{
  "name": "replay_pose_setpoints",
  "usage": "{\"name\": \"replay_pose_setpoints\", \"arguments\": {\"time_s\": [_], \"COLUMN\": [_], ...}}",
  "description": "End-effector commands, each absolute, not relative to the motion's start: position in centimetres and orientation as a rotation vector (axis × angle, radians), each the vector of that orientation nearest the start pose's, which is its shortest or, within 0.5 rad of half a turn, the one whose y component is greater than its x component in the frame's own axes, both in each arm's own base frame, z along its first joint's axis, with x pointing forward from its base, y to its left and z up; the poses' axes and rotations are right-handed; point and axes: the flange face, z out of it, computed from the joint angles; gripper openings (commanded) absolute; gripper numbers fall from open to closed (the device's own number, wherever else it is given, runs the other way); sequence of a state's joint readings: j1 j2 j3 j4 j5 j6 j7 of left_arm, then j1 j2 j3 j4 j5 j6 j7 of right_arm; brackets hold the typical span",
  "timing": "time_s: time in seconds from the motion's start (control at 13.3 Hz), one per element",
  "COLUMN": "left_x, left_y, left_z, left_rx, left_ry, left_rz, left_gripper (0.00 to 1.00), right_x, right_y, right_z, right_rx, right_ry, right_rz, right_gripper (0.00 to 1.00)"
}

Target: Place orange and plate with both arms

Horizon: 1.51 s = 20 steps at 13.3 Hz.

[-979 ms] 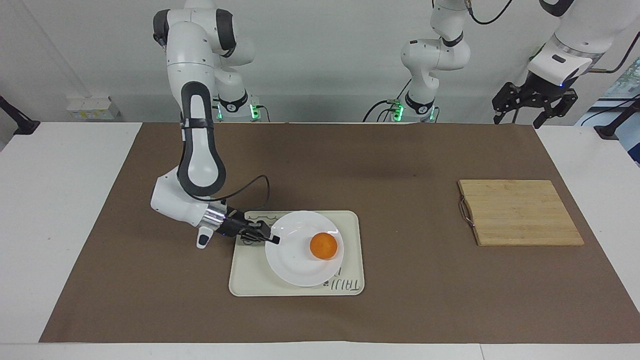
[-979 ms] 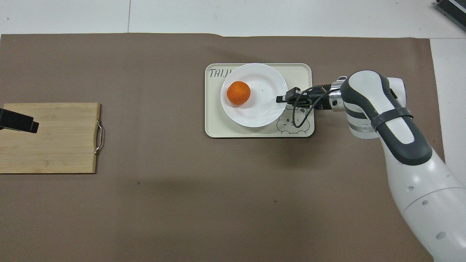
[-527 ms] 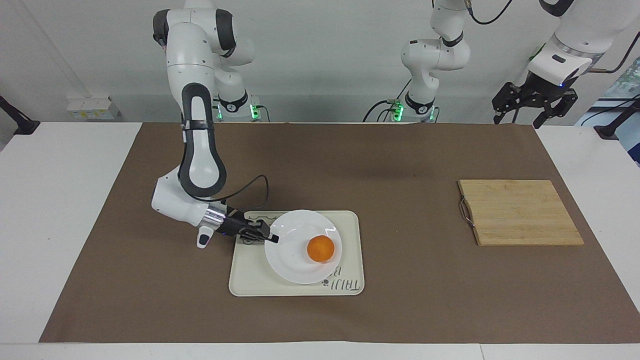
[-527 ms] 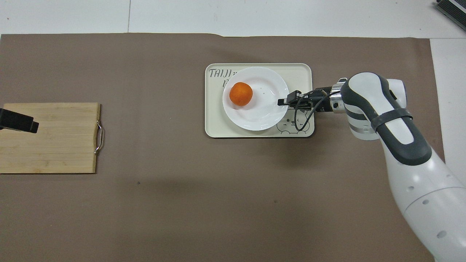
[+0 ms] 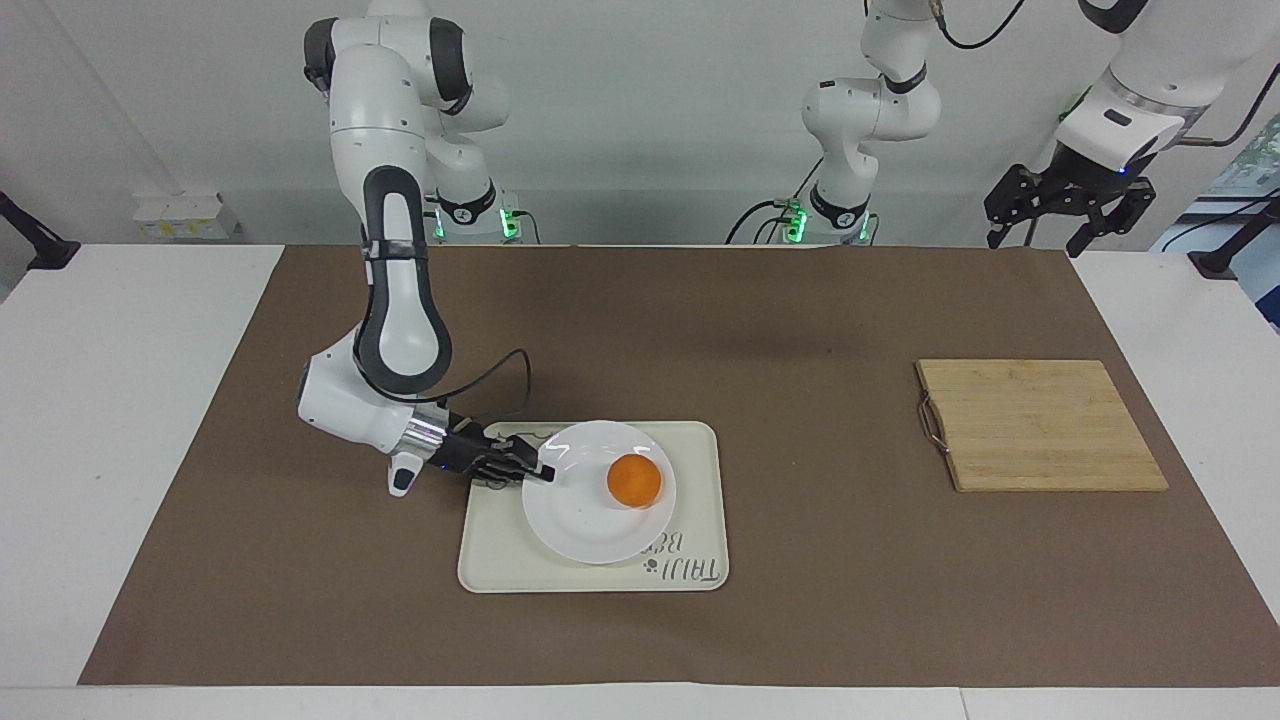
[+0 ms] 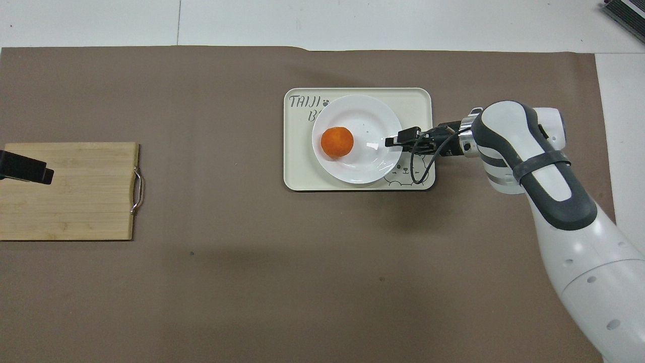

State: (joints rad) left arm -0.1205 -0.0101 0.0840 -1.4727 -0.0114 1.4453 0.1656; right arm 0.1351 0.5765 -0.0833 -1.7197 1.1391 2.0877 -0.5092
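Tray (image 5: 700, 500) lettering and bear partly hidden under plate (image 5: 580, 520)

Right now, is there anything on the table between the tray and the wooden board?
No. Between the tray and the wooden board there is only bare brown paper. The overhead view shows it best, and the facing view agrees.
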Motion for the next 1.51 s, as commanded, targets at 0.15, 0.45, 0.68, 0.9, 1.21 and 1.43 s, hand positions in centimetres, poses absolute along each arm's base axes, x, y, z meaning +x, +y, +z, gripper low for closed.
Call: {"name": "replay_pose_setpoints", "arguments": {"time_s": [0.15,0.45,0.68,0.9,1.21,1.43], "left_x": [53.2,53.2,53.2,53.2,53.2,53.2], "left_y": [-1.8,-1.8,-1.8,-1.8,-1.8,-1.8], "left_z": [66.6,66.6,66.6,66.6,66.6,66.6], "left_rx": [-3.125,-3.125,-3.125,-3.125,-3.125,-3.125], "left_ry": [0.305,0.305,0.305,0.305,0.305,0.305], "left_rz": [0.029,0.029,0.029,0.029,0.029,0.029], "left_gripper": [1.00,1.00,1.00,1.00,1.00,1.00], "right_x": [66.5,66.9,66.8,66.6,65.7,64.6], "right_y": [7.6,6.8,4.8,4.0,3.8,3.5], "right_z": [29.4,32.1,34.3,38.1,41.9,43.9], "right_rx": [-2.329,-2.408,-2.541,-2.760,-2.942,-2.997], "right_ry": [0.163,0.144,0.070,0.050,0.118,0.117], "right_rz": [-0.034,-0.054,-0.081,-0.100,-0.113,-0.069], "right_gripper": [1.00,1.00,1.00,1.00,1.00,1.00]}}
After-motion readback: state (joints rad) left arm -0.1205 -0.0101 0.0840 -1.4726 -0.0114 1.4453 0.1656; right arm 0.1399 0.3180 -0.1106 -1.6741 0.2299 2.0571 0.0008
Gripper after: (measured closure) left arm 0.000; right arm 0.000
